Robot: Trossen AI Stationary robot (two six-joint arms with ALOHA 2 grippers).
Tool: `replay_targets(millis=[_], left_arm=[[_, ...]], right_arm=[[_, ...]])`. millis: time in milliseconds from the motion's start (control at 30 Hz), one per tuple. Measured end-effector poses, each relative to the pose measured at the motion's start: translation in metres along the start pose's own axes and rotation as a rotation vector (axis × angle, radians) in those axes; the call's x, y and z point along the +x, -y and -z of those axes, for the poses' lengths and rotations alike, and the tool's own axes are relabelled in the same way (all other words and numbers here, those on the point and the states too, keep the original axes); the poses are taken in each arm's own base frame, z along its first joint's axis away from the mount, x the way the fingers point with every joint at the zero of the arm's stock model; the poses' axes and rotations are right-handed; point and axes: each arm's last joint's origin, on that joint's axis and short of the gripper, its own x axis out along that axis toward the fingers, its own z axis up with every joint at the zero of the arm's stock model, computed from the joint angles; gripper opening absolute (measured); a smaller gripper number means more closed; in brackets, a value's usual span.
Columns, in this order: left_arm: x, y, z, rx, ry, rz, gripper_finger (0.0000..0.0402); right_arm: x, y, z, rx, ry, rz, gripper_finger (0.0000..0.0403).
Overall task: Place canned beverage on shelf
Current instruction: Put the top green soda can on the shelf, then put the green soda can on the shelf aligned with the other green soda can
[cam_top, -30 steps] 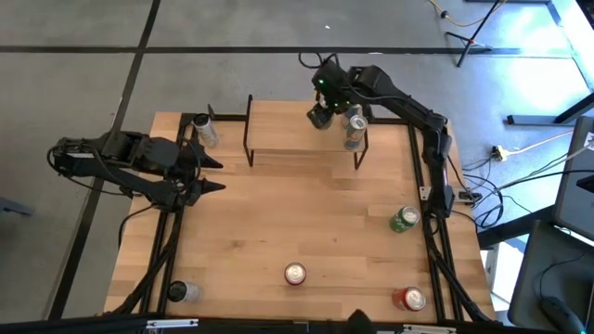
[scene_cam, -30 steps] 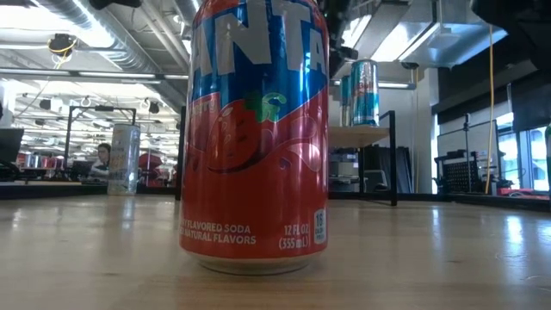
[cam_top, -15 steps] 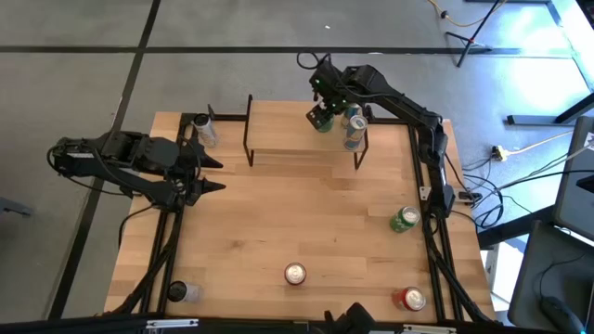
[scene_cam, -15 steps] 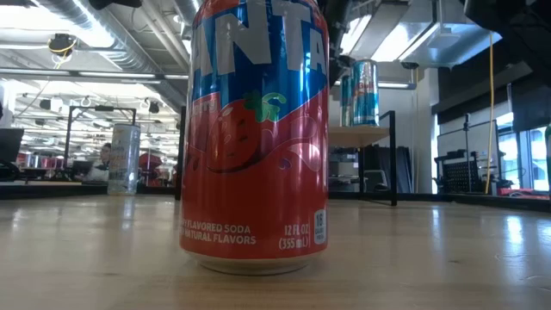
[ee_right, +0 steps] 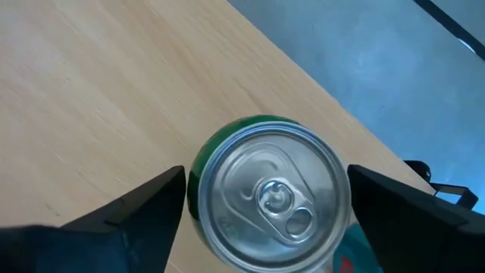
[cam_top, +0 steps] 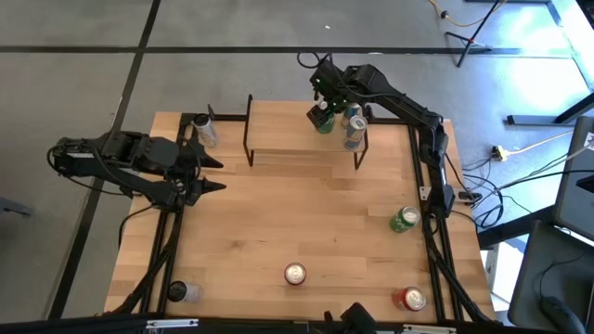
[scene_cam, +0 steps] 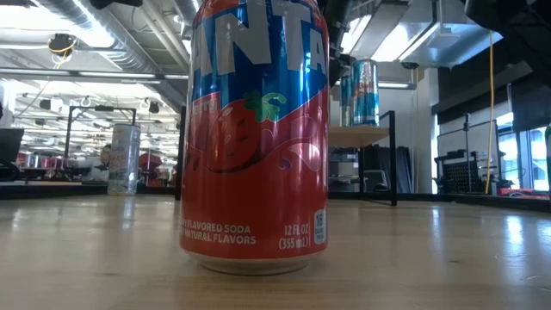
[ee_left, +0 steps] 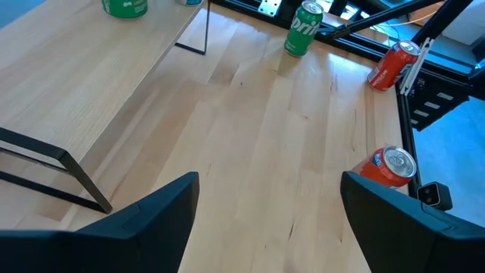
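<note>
Released, green can [ee_right: 267, 189] stands near shelf [cam_top: 288, 139] edge; right tool [cam_top: 322, 118] open.

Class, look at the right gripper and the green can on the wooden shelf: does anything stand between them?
Nothing visible does. The right gripper sits directly over the green aluminium can, which stands upright on the light wood shelf, its open fingers apart from the can's sides.

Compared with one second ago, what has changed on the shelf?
The right gripper has let go of the green can on the shelf; its fingers now stand apart beside it. The blue can, the left gripper and the table cans stayed.
</note>
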Motion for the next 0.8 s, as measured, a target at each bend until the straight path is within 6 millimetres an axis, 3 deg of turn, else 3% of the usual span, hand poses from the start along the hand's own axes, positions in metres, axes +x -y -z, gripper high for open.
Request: replay_targets(millis=[200, 400, 633, 800], left_arm=[[0.000, 0.000, 0.000, 0.000, 0.000, 0.000, 0.0309], [0.000, 0.000, 0.000, 0.000, 0.000, 0.000, 0.0309], [0.000, 0.000, 0.000, 0.001, -0.001, 0.000, 0.0309], [0.000, 0.000, 0.000, 0.001, -0.002, 0.000, 0.0309]], right_arm=[[-0.009, 0.000, -0.002, -0.009, 0.030, -0.017, 0.0352], [-0.054, 0.003, 0.007, -0.007, 0.112, -0.109, 0.0353], [-0.107, -0.020, 0.045, -0.105, 0.080, -0.175, 0.0353], [-0.131, -0.046, 0.075, -0.134, 0.010, -0.305, 0.0353]])
